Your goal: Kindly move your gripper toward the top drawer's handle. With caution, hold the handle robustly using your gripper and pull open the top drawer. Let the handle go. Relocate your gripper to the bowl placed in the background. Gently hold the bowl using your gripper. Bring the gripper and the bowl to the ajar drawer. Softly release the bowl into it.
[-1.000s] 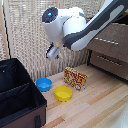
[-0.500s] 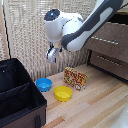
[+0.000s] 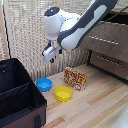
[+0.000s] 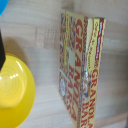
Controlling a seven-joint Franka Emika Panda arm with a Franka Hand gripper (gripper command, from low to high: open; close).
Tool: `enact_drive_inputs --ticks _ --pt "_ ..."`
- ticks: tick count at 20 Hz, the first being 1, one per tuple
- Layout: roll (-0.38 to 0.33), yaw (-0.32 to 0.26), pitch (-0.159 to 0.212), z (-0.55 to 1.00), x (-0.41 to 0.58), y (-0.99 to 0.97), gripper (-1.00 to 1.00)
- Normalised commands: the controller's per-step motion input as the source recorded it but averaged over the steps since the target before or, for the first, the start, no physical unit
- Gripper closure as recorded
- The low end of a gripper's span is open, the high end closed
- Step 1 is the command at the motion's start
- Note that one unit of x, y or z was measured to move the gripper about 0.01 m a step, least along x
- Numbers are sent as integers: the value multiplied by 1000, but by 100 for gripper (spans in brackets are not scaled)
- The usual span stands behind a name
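Observation:
My gripper [image 3: 49, 53] hangs from the white arm in mid-air, above and a little behind the blue bowl [image 3: 43, 84]. It holds nothing; its jaws are open. The blue bowl stands on the wooden table beside the yellow bowl [image 3: 63, 93]. In the wrist view only a corner of the blue bowl [image 4: 2, 6] shows. The top drawer [image 3: 116, 36] with its silver handle [image 3: 104, 40] is at the exterior view's right, far from the gripper. I cannot tell whether it is ajar.
A granola bar box [image 3: 75, 78] stands upright behind the yellow bowl; both box [image 4: 80, 70] and yellow bowl [image 4: 15, 95] fill the wrist view. A black open case [image 3: 17, 95] sits at the exterior view's left. The lower drawer [image 3: 112, 65] is beneath the top one.
The arm and gripper have swung toward the exterior view's left, away from the dresser and closer to above the bowls. The bowls and box have not moved.

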Motion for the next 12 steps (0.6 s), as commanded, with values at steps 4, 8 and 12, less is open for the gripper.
enact_drive_inputs --ticks 4,8,12 --pt "140 -359 51 22 0 0 -100" --pt "199 -304 109 -18 134 36 -100" --pt "266 -241 158 -56 310 99 -100"
